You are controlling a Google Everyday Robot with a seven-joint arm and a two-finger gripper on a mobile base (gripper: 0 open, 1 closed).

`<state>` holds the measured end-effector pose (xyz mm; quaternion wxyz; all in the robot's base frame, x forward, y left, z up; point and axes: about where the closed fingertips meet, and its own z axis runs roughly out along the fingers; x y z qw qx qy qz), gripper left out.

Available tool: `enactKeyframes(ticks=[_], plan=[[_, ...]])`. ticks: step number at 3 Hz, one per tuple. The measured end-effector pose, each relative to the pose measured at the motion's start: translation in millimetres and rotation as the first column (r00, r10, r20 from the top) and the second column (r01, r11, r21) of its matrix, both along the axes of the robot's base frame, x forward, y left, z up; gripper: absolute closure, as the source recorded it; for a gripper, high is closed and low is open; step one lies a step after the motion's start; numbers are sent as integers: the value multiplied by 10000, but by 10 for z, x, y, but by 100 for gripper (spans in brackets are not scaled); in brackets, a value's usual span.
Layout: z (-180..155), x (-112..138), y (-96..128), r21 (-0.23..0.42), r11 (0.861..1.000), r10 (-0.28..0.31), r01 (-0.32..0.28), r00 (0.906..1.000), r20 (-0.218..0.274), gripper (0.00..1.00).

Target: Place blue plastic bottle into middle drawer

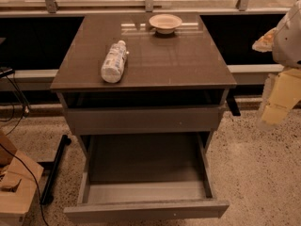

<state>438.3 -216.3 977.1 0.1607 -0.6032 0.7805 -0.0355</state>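
counter [178,65]: glossy grey-brown top of the cabinet, with streaks of reflected light near its back edge; carries the two items listed next
blue plastic bottle [114,61]: lies on its side on the counter, close to the left edge and nearer the front-left corner than the back; white cap points toward the back edge, base toward the front edge; pale printed label faces up
bowl [165,23]: shallow, cream, upright; stands near the back edge, right of its middle, well apart from the blue plastic bottle
upper drawer front [141,120]: plain grey, just under the counter with a dark gap between the two; pushed in
middle drawer [146,210]: below the upper drawer front, pulled far out toward the camera; bare grey floor in view; flat front lies along the bottom of the view
gripper [278,102]: cream-coloured, out past the right edge of the counter, off the front-right corner and above the floor; well apart from the blue plastic bottle; open or closed cannot be told
arm [289,36]: pale, just above the gripper at the right side of the view
floor [254,164]: light, speckled
cardboard box [14,192]: on the floor at lower left, off the front-left corner
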Motion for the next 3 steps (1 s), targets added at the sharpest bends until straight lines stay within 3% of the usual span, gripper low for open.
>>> enactKeyframes(ticks=[1,3], plan=[[5,6,12,34,10000,6,-6,10000,33,0],[-202,281,418,1440,9896,53,-61,10000,62,0]])
